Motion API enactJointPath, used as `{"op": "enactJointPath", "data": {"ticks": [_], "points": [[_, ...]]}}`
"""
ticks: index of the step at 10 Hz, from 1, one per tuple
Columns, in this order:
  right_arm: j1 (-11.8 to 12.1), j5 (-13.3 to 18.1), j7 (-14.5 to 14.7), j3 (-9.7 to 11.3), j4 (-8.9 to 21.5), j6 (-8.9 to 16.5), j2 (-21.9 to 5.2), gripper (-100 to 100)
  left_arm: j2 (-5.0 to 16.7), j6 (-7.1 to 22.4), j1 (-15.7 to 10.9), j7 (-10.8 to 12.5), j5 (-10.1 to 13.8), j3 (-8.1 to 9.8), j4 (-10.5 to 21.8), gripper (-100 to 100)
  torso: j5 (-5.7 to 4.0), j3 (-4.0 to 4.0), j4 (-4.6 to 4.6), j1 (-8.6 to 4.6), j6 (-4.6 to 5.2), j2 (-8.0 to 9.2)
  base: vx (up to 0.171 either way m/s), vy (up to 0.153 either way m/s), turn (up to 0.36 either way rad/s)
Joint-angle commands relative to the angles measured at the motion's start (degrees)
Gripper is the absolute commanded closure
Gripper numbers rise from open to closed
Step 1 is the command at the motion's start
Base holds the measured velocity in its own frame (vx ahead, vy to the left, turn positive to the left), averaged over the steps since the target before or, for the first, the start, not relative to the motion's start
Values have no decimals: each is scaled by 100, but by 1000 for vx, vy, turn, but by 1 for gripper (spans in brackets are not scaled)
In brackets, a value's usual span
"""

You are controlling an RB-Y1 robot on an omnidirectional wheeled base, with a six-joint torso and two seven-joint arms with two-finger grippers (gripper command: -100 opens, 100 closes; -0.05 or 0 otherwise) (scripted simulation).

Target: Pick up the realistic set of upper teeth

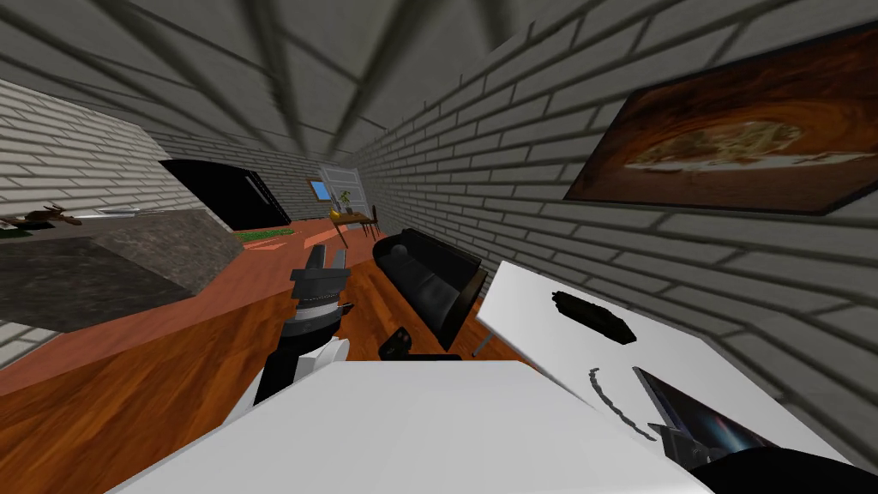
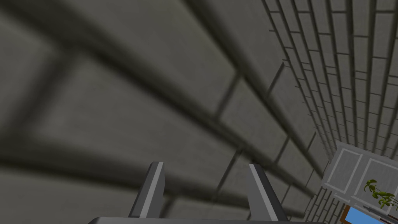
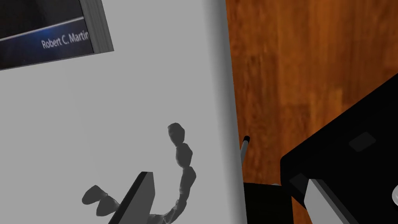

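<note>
My right gripper (image 3: pixel 229 179) hangs open just above the teeth (image 3: pixel 183 155) on the white table (image 3: pixel 116 116). I have not grabbed them yet. My left gripper (image 2: pixel 206 171) is open, with nothing in it.

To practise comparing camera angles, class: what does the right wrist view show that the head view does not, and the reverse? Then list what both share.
Right wrist view adds: the name Robert C. Martin printed on the dark book, and the right gripper standing open at the grey arch of upper teeth.
Head view adds: a framed brown picture on the grey brick wall, a black elongated object on the table, and the raised left gripper.
Shared: the flat white table, teeth, book, reddish wooden floor.
</note>
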Motion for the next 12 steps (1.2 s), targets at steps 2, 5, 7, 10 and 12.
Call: {"op": "enactJointPath", "data": {"ticks": [2,5,7,10,12], "points": [[-130,10,16,111,21,30,9,-100,0,0,0,0,0,0,0,0,-3,-6,-2,-13,-3,-11,59,-47,75],[-236,-204,-187,347,95,100,79,-100,0,0,-2,0,0,-1,0,0,1,20,7,2,-4,38,-83,-11,206],[-328,-418,-395,573,167,164,149,-100,0,1,-4,0,0,-1,0,0,2,48,19,6,-2,85,-198,-14,428],[-467,-739,-708,912,273,260,253,-100,0,1,-3,0,0,-1,1,0,-1,51,20,-4,0,87,-187,-11,379],[-560,-953,-916,1137,344,324,323,-100,0,1,-3,0,0,-1,1,0,0,53,21,0,3,91,-182,25,374]]}}
